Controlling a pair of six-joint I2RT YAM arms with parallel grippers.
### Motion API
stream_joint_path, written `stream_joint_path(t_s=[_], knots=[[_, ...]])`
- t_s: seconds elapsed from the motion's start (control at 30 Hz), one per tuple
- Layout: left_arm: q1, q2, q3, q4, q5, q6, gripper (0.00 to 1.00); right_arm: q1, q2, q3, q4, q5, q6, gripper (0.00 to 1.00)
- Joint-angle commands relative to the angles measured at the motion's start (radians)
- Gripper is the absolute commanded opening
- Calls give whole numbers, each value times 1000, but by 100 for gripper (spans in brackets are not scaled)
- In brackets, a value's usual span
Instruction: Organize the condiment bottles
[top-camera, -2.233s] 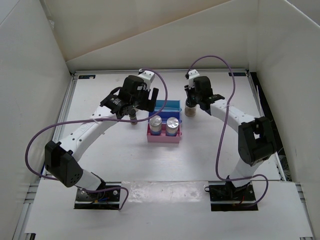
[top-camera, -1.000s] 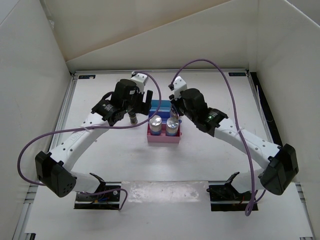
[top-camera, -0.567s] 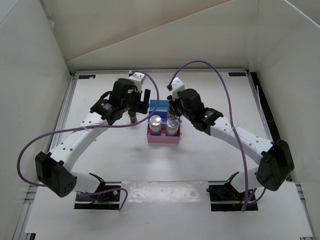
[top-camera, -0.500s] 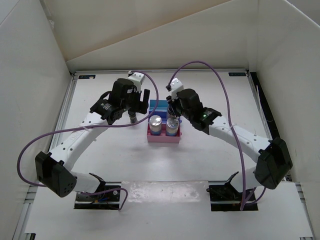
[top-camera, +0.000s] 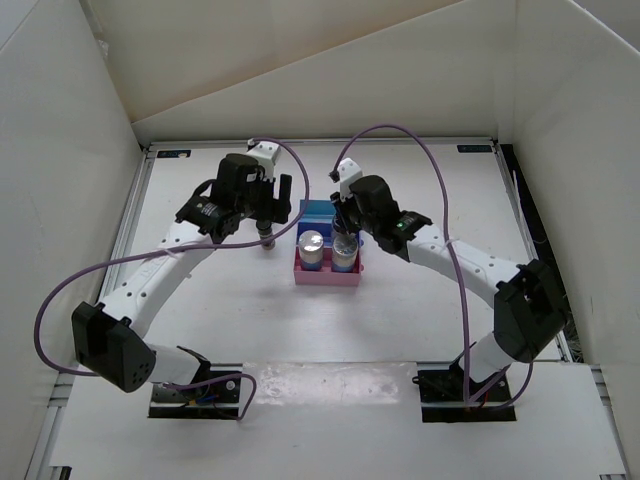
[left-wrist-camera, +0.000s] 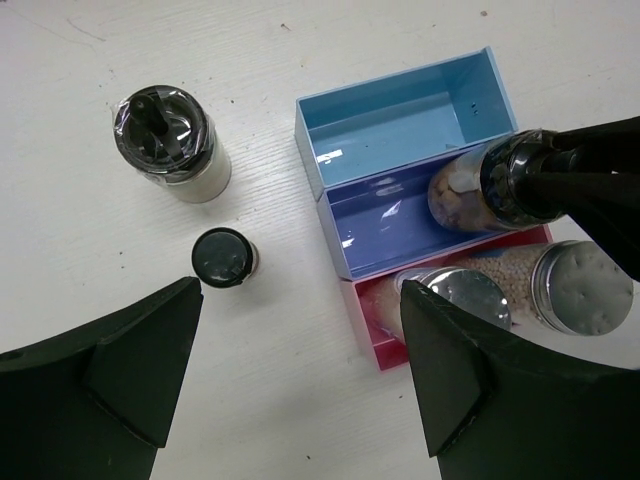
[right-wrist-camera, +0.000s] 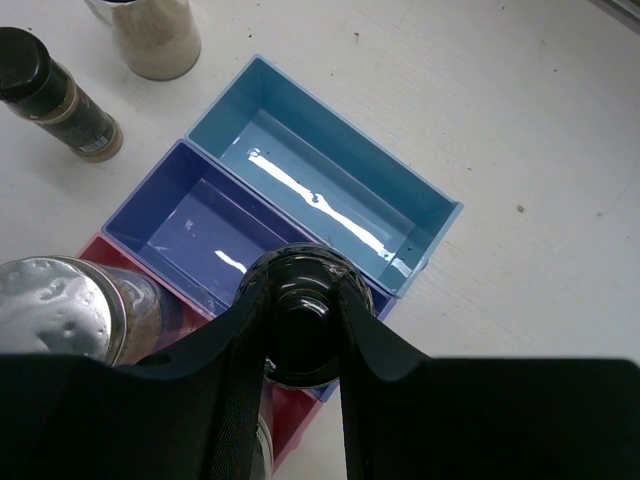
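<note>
The right gripper (right-wrist-camera: 300, 322) is clamped on the cap of a black-capped bottle (left-wrist-camera: 470, 185) and holds it over the purple middle compartment (right-wrist-camera: 190, 240) of the stepped rack (top-camera: 328, 276). About two seconds ago this gripper was out at 2 o'clock of the rack, at that bottle standing on the table (top-camera: 250, 310), so arm and bottle have swung in toward the centre. Whether the bottle's base touches the compartment floor cannot be told. The two silver-topped bottles (left-wrist-camera: 465, 292) (left-wrist-camera: 585, 285) stand side by side in the pink front compartment (left-wrist-camera: 375, 325), unchanged. The light-blue back compartment (right-wrist-camera: 330, 190) holds nothing. The left gripper (left-wrist-camera: 298, 295) hangs with its fingers (left-wrist-camera: 120, 365) spread wide, gripping nothing, over the second black-capped bottle (left-wrist-camera: 224, 258), which stands on the table at 9 o'clock of the rack, where it was before. The left arm has drawn slightly away from the rack. A larger dark-lidded jar (left-wrist-camera: 165, 140) stands near that bottle.
</note>
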Motion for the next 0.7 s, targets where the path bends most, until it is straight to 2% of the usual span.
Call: stream_joint_path(t_s=[0.0,0.67], knots=[[13,2,-19,26,32,-11,91,-8,3,60,88,-23,10,0],[41,9,-86,65,58,-34,91,-11,55,57,74,-58,13,0]])
